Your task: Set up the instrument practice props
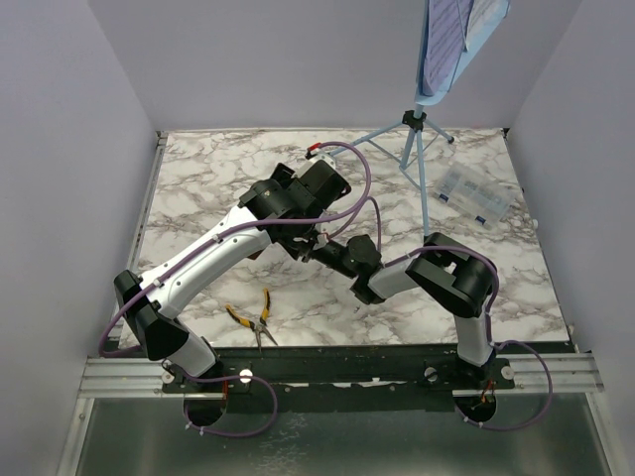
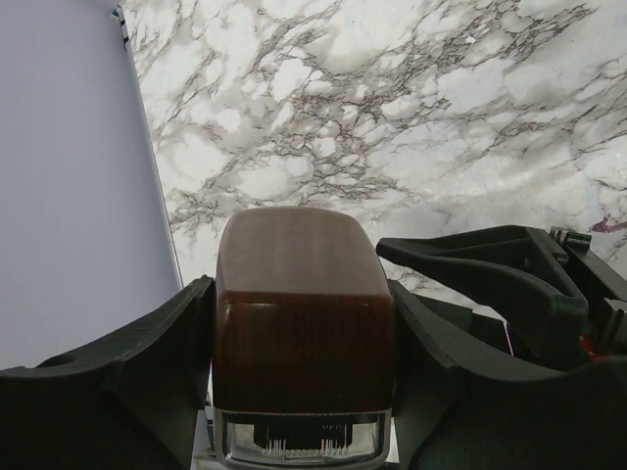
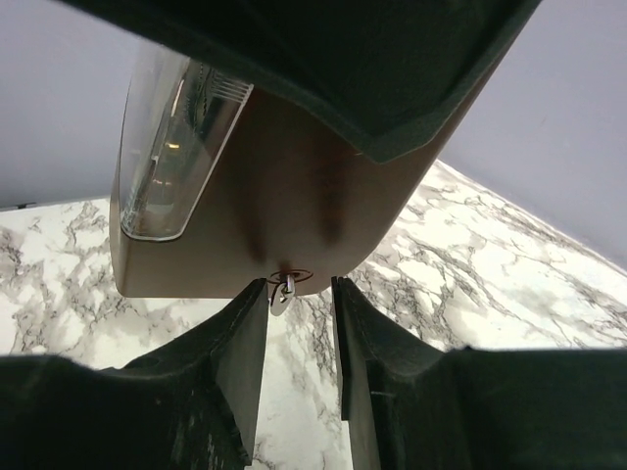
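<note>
1. Done so far, by my reading: the music stand is upright on its tripod at the upper right of the top view. The sheet of music lies against its light blue desk.
2. In hand: the metronome fills the lower centre of the left wrist view, lifted off the marble table. In the top view it is hidden behind the two wrists at mid-frame.
3. The left gripper is clamped on the metronome, one finger pressed to each brown flank.
4. The right gripper comes at the metronome's base. Its jaws stand apart, one each side of the small winding key, with a gap showing on the right side, so there is no grip on it yet.
5. Left to do, as I judge it: deal with the key if that is the aim, then stand the metronome on the table near the stand.
6. Count of task things: one music stand, one sheet, one metronome.
7. Count of other things: one pair of yellow-handled pliers at lower centre-left and one clear box at right, below the stand. Both are apart from the grippers.
</note>
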You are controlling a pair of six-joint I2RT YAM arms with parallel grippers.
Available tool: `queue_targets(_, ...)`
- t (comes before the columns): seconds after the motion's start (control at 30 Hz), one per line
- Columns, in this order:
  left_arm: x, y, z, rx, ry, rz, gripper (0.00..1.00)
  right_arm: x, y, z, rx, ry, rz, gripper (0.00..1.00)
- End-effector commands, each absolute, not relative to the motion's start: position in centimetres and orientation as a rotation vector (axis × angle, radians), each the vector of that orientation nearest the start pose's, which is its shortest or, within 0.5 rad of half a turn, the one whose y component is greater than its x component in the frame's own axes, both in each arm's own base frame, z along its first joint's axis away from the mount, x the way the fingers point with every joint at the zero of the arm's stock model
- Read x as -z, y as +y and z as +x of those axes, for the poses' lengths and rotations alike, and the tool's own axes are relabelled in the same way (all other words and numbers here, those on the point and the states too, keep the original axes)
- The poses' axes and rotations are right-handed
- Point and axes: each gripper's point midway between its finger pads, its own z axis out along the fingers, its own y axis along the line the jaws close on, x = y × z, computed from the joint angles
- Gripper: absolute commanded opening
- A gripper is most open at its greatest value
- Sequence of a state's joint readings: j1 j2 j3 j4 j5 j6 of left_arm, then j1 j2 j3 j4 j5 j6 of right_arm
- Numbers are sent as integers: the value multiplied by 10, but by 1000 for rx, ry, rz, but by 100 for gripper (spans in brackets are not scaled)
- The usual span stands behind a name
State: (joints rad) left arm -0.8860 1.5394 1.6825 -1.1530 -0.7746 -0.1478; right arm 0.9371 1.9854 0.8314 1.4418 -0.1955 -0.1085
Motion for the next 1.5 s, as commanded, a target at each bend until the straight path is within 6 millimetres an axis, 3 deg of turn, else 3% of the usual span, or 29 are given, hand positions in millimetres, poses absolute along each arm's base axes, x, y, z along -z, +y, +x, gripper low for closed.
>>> queue_targets(0.0,-301,-162,295,-511,2120,529,0,-186,452,291,-842,1071,-805,37)
queue_targets(0.6,-303,-160,293,-499,2116,521,0,-179,461,294,-869,1107,-793,28)
queue_targets(0.77,-303,-160,292,-492,2115,519,0,-184,462,293,-887,1101,-779,21)
queue_targets(0.97,-305,-161,291,-453,2099,500,0,-190,455,292,-901,1113,-732,0)
queue_targets(1.13,-315,-172,289,-282,2018,481,0,-203,441,291,-954,1203,-645,0)
queue_targets(1.3,-336,-194,280,47,1814,437,0,-217,421,280,-1041,1301,-563,0)
queue_targets(1.47,-346,-204,273,211,1648,416,0,-225,395,275,-1054,1407,-453,0)
